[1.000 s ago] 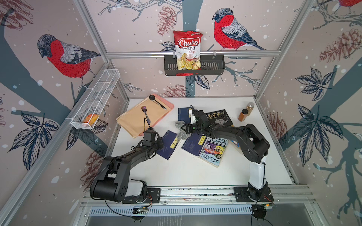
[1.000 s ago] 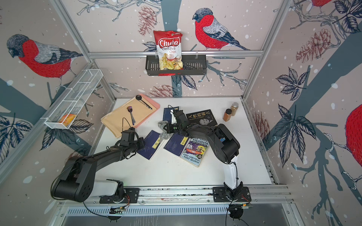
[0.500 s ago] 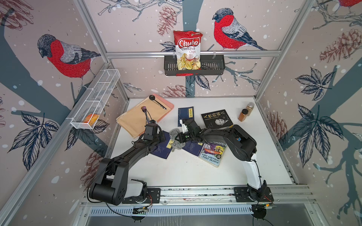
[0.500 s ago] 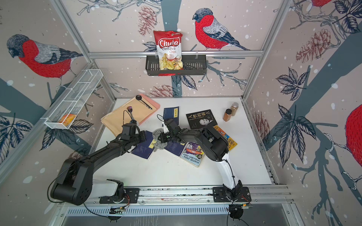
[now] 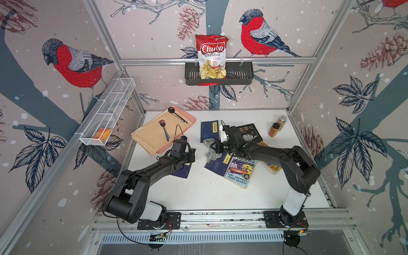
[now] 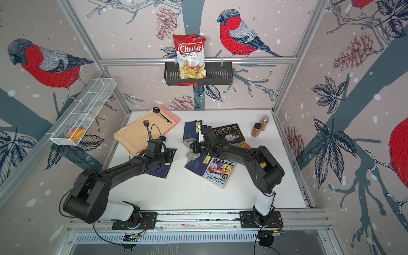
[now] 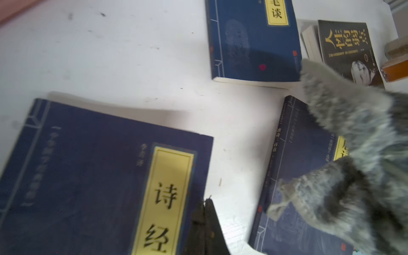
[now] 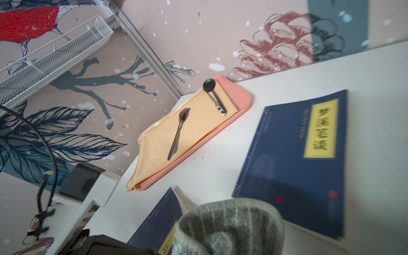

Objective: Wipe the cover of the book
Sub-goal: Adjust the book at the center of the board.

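Right claw (image 5: 214,147), gripping the cloth (image 5: 209,154), has swung back rightward; my left claw (image 7: 205,206), closed, hovers above the book (image 7: 88,176) edge, so I fear wiping may slide it.

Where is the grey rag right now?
In a top view the grey rag hangs mid-table from the right hand, at the edge of the blue book beside the Treehouse book.

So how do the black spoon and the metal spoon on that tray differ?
The black spoon is matte with a round bowl; the metal spoon is shiny, its bowl tinted purple. The black spoon's handle ends in a black-and-white pattern; the metal spoon's is plain. The black spoon lies at the far end of the pink tray, the metal spoon nearer the middle of the beige cloth. Both lie on that cloth.
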`<state>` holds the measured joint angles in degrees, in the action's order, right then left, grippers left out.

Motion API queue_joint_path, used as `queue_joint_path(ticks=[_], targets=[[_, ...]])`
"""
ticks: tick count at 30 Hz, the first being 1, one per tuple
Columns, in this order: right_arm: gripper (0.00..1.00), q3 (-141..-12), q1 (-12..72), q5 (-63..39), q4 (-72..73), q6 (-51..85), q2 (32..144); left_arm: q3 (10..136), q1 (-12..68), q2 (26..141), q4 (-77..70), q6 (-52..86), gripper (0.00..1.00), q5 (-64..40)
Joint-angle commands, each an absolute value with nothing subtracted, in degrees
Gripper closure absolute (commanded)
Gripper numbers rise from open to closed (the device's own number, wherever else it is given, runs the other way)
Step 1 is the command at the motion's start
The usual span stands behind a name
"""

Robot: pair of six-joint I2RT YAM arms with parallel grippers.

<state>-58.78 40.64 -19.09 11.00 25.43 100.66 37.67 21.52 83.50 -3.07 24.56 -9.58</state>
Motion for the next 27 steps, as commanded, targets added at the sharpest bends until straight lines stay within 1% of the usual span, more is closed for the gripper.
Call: queue_joint_path(ticks=[1,8,11,14,18,23,27], targets=[[1.0,-54.2,38.1,-15.8,10.6,25.9,96.4,40.2,23.5,87.2,-5.3,22.3,1.0,-11.3],[1.0,-49.5,36.3,-7.0,6.9,26.9,97.7,45.9,28.9,95.0,-4.7,22.6,1.0,-11.6],[1.0,-49.9,36.3,-3.8,5.2,26.2,101.0,46.1,29.6,97.2,-4.4,23.7,1.0,-12.0],[1.0,-50.9,36.5,-3.3,3.7,25.4,104.4,45.3,30.1,98.1,-4.7,24.2,1.0,-12.8],[1.0,-52.7,38.4,-4.8,3.7,24.4,108.0,43.0,30.4,96.0,-4.2,24.6,1.0,-11.7],[1.0,-59.7,43.5,-5.2,0.9,21.2,113.9,40.0,30.5,91.6,-4.0,25.5,1.0,-12.0],[1.0,-63.5,46.2,-5.2,-1.5,19.7,116.2,38.7,30.5,89.9,-3.0,26.2,1.0,-12.5]])
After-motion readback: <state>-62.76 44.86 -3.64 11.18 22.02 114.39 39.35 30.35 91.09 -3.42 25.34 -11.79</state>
